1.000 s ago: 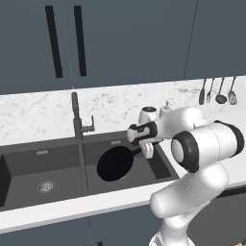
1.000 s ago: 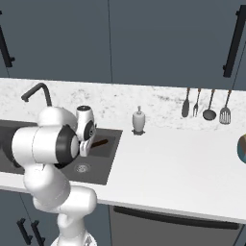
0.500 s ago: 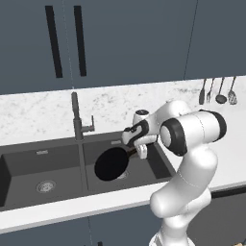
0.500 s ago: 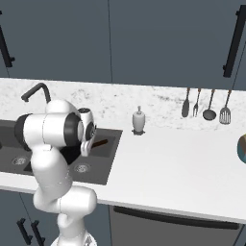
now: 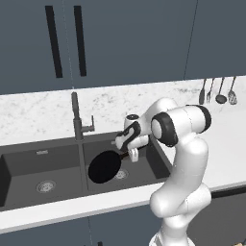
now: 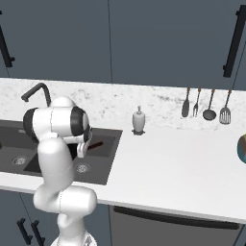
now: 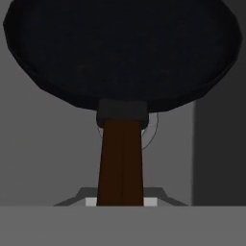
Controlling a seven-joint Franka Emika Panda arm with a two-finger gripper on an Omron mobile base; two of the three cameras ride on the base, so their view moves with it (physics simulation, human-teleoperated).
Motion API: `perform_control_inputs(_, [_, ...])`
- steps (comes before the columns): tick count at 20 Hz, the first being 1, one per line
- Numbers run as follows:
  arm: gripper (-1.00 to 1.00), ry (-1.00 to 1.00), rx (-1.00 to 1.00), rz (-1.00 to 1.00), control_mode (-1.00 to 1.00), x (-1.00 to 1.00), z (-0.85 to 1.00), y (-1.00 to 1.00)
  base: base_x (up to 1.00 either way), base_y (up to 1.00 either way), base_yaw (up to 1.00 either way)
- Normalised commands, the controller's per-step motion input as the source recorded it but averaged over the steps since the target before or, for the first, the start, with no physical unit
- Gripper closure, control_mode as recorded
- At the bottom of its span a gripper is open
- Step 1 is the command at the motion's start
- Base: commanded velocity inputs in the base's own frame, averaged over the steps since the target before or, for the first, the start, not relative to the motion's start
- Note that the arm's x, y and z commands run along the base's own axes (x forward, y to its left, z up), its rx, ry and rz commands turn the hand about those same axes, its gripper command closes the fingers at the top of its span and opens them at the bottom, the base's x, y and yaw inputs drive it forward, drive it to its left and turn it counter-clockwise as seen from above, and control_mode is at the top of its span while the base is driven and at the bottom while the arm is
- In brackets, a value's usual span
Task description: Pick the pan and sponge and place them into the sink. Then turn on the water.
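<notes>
The gripper (image 5: pixel 131 154) is clamping shut on the brown handle of the round, matte black pan (image 5: pixel 104 166), the arm reaching down, holding it over the dark grey sink's (image 5: pixel 29 163) right basin.

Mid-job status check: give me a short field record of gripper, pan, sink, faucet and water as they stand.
gripper: shut on the pan's handle
pan: held over the right basin, handle toward the arm
sink: double basin, left basin holds only its drain
faucet: upright behind the divider
water: no stream visible
soap dispenser: on the counter, right of the sink
</notes>
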Motion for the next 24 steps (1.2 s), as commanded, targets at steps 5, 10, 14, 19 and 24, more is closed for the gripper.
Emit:
perform_control_inputs(5, [1.00,0.01,0.00,0.00,-1.00,0.10,-0.35,0.11,0.00,0.00,0.00])
perform_control_inputs(10, [1.00,0.00,0.00,0.00,-1.00,0.01,-0.34,0.01,0.00,0.00,0.00])
perform_control_inputs(14, [1.00,0.00,0.00,0.00,-1.00,0.00,-0.31,0.00,0.00,0.00,0.00])
perform_control_inputs(19, [1.00,-0.01,0.00,0.00,-1.00,0.00,-0.30,0.00,0.00,0.00,0.00])
perform_control_inputs(24, [1.00,-0.03,0.00,0.00,-1.00,0.00,-0.33,0.00,0.00,0.00,0.00])
